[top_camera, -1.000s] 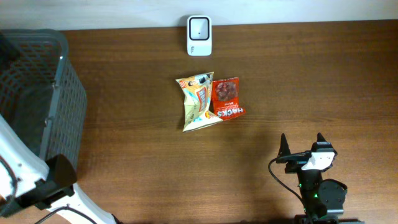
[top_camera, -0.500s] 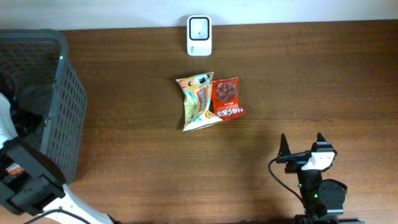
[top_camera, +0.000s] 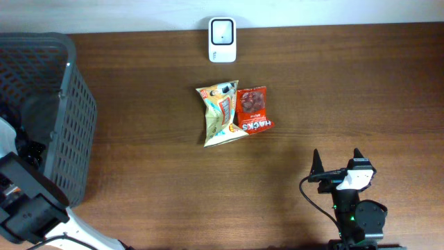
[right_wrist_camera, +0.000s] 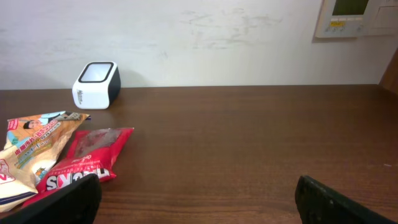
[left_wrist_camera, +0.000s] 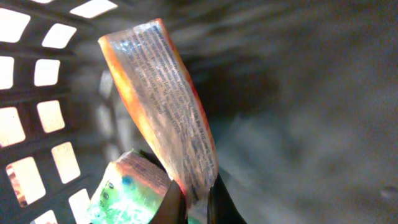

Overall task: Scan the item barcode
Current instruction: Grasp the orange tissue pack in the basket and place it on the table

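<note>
In the left wrist view my left gripper (left_wrist_camera: 194,204) is down inside the basket, shut on the lower edge of an orange-edged snack packet (left_wrist_camera: 165,106) with fine print on its silvery back. That packet stands up from the fingers. A green packet (left_wrist_camera: 127,193) lies just left of them. The white barcode scanner (top_camera: 222,39) stands at the table's far edge and also shows as the scanner (right_wrist_camera: 95,84) in the right wrist view. My right gripper (top_camera: 336,163) rests open near the front right, nothing between its fingers.
The dark mesh basket (top_camera: 66,104) fills the left side of the table. A yellow packet (top_camera: 220,114) and a red packet (top_camera: 253,110) lie side by side at the middle, in front of the scanner. Bare wood lies between them and the right gripper.
My left gripper has gone from open to shut, taking hold of the orange-edged packet inside the basket. The left arm shifted over the basket. The right arm has not moved.
</note>
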Controlling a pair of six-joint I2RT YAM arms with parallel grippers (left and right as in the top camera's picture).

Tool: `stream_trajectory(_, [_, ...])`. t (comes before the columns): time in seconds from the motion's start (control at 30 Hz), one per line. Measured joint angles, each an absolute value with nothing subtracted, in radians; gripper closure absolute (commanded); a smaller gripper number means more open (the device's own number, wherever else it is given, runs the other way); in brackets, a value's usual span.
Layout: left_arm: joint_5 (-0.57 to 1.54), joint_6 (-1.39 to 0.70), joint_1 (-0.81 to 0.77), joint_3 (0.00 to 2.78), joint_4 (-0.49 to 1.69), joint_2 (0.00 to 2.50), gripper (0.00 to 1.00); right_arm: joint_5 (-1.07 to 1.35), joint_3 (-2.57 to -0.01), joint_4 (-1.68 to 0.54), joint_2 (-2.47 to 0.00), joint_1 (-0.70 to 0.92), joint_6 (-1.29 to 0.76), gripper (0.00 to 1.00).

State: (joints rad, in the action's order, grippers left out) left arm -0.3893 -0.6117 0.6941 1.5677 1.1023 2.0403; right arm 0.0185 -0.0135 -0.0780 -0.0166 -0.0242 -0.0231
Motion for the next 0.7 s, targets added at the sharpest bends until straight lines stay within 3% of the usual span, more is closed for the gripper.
stream_trajectory(0.23, [-0.258,-0.611,0.694,1.617,1.143,1.95,1.0,0.019,-0.014,-0.078,-0.017,-0.024,-0.023,0.02])
stream_trajectory(0.47, [0.128,-0.611,0.673,1.695,0.995,1.41,1.0,0.018,-0.014,-0.078,-0.017,-0.024,-0.023,0.02])
stream_trajectory(0.57, [0.223,-0.596,0.503,1.698,0.955,1.246,1.0,0.019,-0.014,-0.078,-0.017,-0.024,-0.023,0.02])
stream_trajectory(0.7, [0.263,-0.433,0.082,1.699,0.921,1.176,1.0,0.018,-0.014,-0.078,-0.017,-0.024,-0.023,0.02])
